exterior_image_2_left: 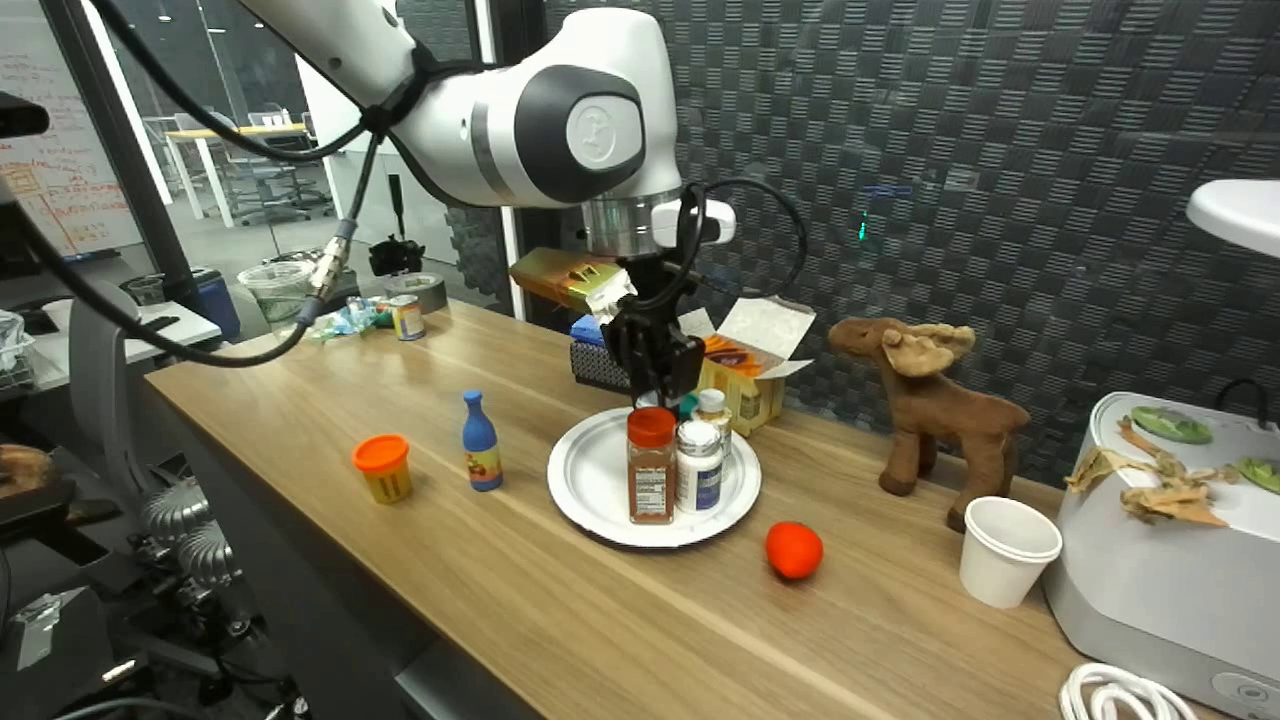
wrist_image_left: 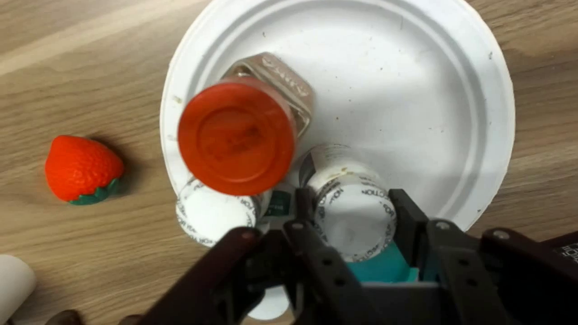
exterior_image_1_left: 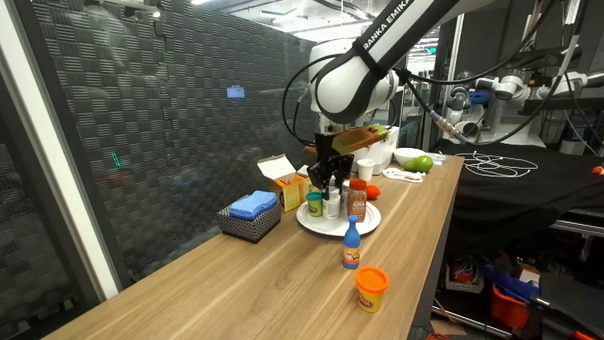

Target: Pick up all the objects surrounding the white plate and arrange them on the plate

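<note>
White bottle [exterior_image_1_left: 331, 208] upright on the white plate [wrist_image_left: 420, 104], base apparently bearing on it. End effector [wrist_image_left: 350, 198] opening, as far as I can make out, around its lid: one finger either side. The hold was high, I suspect, because neighbours crowd the body and only the top gives access. Placing looks nearly done; a careless release could nudge the others, so a straight lift seems best.

Close company on the plate. Green-lidded tub [exterior_image_1_left: 314, 208] just beside the bottle. Red-capped jar [exterior_image_2_left: 652, 482]: clear, square-sided, reddish-brown stuff inside. Blue-labelled bottle [exterior_image_2_left: 698, 475] next to the jar; a further white-capped bottle [exterior_image_2_left: 711, 412] behind that, partly hidden. Contents of tub and bottles not to be seen. All bunched toward one side, perhaps to save room.

Off the plate, in an exterior view: blue bottle [exterior_image_1_left: 351, 248] just beyond the near rim, orange-lidded tub [exterior_image_1_left: 370, 293] nearer again, lid on. Both, I judge, yet to be gathered. Strawberry [exterior_image_2_left: 795, 550] on the desk [exterior_image_2_left: 480, 560], right of the plate in an exterior view.

Farther out: yellow carton [exterior_image_1_left: 295, 194], flaps up, orange packets [exterior_image_1_left: 289, 180] inside. Mesh box [exterior_image_1_left: 252, 230] carries a folded blue cloth [exterior_image_1_left: 255, 203]. Paper cups [exterior_image_2_left: 1005, 560], nested, near a plush moose [exterior_image_2_left: 945, 430].
</note>
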Available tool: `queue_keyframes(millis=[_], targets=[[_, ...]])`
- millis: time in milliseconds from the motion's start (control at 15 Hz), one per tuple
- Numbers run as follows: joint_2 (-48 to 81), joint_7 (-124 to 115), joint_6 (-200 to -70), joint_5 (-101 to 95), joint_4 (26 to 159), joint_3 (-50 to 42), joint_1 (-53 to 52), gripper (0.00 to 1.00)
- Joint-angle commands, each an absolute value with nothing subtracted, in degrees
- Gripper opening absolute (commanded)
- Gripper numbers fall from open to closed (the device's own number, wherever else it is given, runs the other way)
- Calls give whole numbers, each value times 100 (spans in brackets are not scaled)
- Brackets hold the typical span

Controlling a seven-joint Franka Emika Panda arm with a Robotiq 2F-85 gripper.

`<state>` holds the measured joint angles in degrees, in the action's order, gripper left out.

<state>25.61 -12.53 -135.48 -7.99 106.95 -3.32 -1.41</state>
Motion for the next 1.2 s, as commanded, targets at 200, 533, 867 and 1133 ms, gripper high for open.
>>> queue_keyframes(millis=[200, 533, 867, 1133], targets=[[2094, -1239, -13337, -1026, 10999, -347, -399, 99], [1116, -1720, -13576, -1148, 11770, -269, -736, 100], [245, -2214, -13635, -852, 12629, 42, -753, 100], [7, -2192, -13608, -413, 13060, 194, -662, 100]])
